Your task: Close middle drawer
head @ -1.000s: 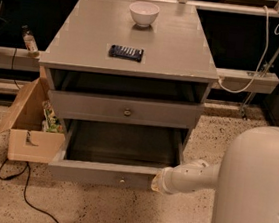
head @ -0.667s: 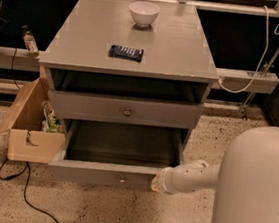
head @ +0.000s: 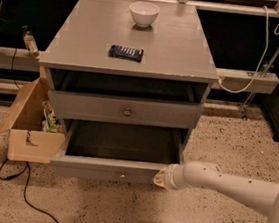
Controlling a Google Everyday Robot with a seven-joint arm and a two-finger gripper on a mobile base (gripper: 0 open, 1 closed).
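While the middle drawer (head: 98,168) stands pulled well out at the lower centre of the frame, its dark inside showing, the gripper (head: 161,178) sits at the right end of its low front, on a white arm (head: 231,187) coming in from the lower right. Whether it is open or closed I cannot tell. On the cabinet top (head: 187,48) rest a white bowl (head: 143,13) and a dark packet (head: 126,52). A cardboard box (head: 30,144) sits just left of the drawer.
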